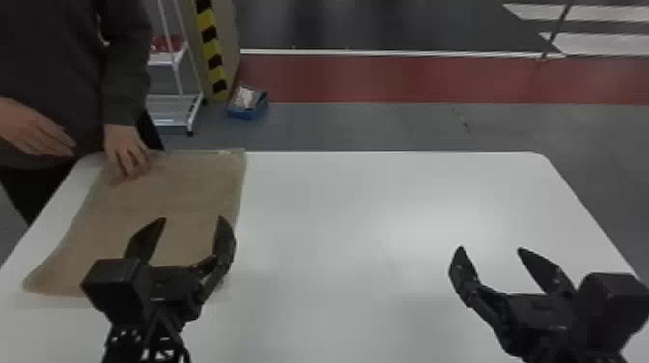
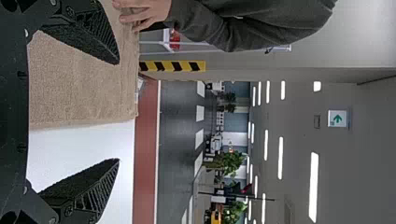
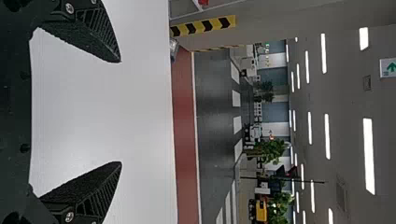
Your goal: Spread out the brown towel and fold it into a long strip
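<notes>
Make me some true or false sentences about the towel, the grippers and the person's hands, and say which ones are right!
1. The brown towel lies on the white table. True.
2. The left gripper has its fingers shut. False: the fingers of the left gripper are wide open.
3. One of the person's hands is touching the towel. True.
4. The towel is folded into a long strip. False: it lies flat and wide.
5. The right gripper is holding the towel. False: the right gripper is open, with nothing between its fingers.
6. A blue box sits on the floor beyond the table. True.
</notes>
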